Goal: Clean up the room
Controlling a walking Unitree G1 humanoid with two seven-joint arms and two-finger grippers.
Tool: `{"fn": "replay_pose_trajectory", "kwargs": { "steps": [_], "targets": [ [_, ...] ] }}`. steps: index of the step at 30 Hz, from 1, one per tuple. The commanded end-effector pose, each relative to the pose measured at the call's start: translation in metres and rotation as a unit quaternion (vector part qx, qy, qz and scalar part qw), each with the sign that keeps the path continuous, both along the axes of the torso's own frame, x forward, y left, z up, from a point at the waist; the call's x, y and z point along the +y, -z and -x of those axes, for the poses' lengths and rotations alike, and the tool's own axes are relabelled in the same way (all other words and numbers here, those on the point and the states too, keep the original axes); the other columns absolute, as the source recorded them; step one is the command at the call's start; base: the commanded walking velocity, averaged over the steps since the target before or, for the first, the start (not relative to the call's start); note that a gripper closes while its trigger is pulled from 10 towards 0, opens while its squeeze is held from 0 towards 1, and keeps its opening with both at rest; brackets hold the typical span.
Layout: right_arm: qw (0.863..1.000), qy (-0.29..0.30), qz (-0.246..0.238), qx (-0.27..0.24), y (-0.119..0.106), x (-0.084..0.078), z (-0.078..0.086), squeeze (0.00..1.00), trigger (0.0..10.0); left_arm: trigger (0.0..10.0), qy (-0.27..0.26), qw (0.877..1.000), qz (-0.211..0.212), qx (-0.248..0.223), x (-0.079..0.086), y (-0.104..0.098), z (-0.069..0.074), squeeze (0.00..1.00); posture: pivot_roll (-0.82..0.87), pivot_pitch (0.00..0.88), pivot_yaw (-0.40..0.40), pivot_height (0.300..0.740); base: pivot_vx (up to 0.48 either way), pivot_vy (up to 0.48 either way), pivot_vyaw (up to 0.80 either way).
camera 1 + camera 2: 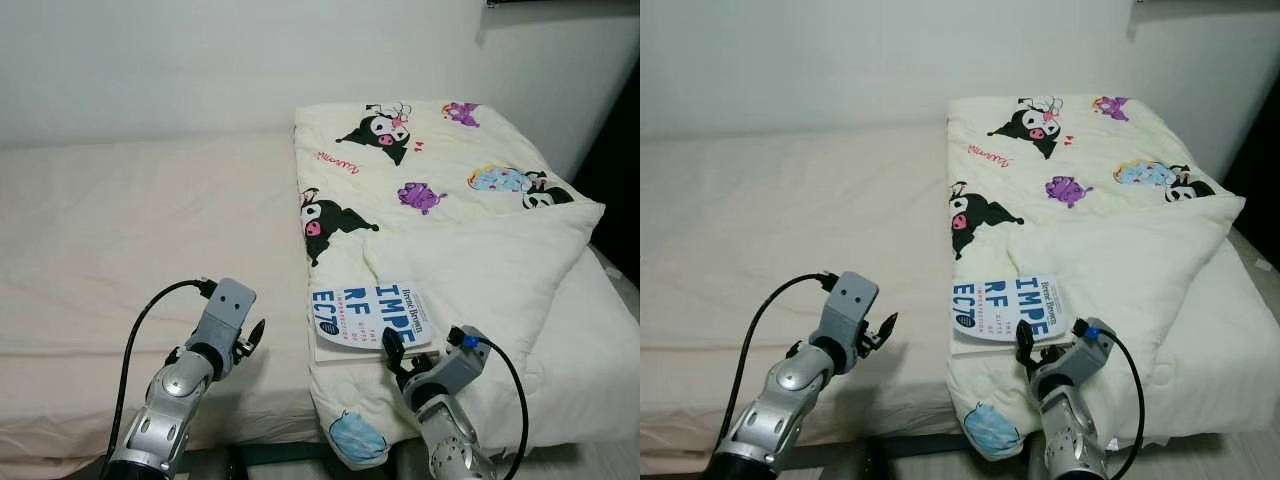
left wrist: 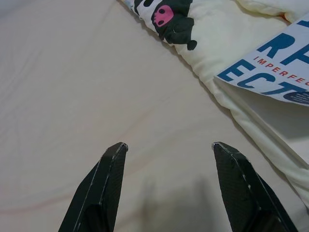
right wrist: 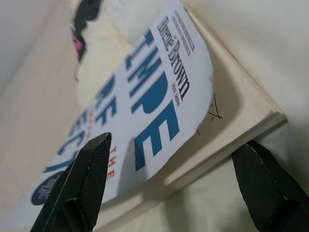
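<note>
A white book with big blue letters lies flat on a cream cartoon-print comforter, near its front edge on the bed. My right gripper is open at the book's near right corner. In the right wrist view the book's page edge sits between the spread fingers. Whether they touch it I cannot tell. My left gripper is open and holds nothing. It hovers over the bare beige sheet, left of the comforter.
The bed's beige mattress runs to the white wall behind. The folded comforter covers the right half and hangs over the front edge. A dark object stands at the far right beside the bed.
</note>
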State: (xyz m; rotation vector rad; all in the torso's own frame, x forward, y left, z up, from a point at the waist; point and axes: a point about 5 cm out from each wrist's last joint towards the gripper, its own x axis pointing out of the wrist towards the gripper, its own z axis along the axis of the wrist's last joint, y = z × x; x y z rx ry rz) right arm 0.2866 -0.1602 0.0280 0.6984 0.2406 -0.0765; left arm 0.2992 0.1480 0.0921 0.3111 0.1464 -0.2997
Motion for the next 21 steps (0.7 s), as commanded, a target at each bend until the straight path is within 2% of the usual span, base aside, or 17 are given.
{"fn": "replay_pose_trajectory", "kwargs": {
  "steps": [1, 8, 21],
  "targets": [
    [1.0, -0.01, -0.016, -0.021, -0.006, 0.006, -0.003, 0.0, 10.0, 10.0, -0.009, 1.0, -0.009, -0.004, 0.006, 0.0, 0.0, 0.0, 0.03, 0.062, 0.027, 0.559, 0.0, 0.0, 0.0],
    [0.997, -0.009, -0.051, -0.05, -0.015, 0.006, -0.006, 0.0, 10.0, 10.0, -0.01, 1.0, -0.005, -0.008, 0.006, -0.001, -0.001, 0.0, 0.02, 0.063, 0.025, 0.559, 0.0, 0.0, 0.0],
    [0.998, -0.013, -0.049, -0.047, -0.012, 0.005, -0.006, 0.0, 10.0, 10.0, -0.002, 1.0, -0.011, -0.016, 0.003, -0.001, -0.002, 0.0, 0.02, 0.061, 0.03, 0.559, 0.0, 0.0, 0.0]
  ]
}}
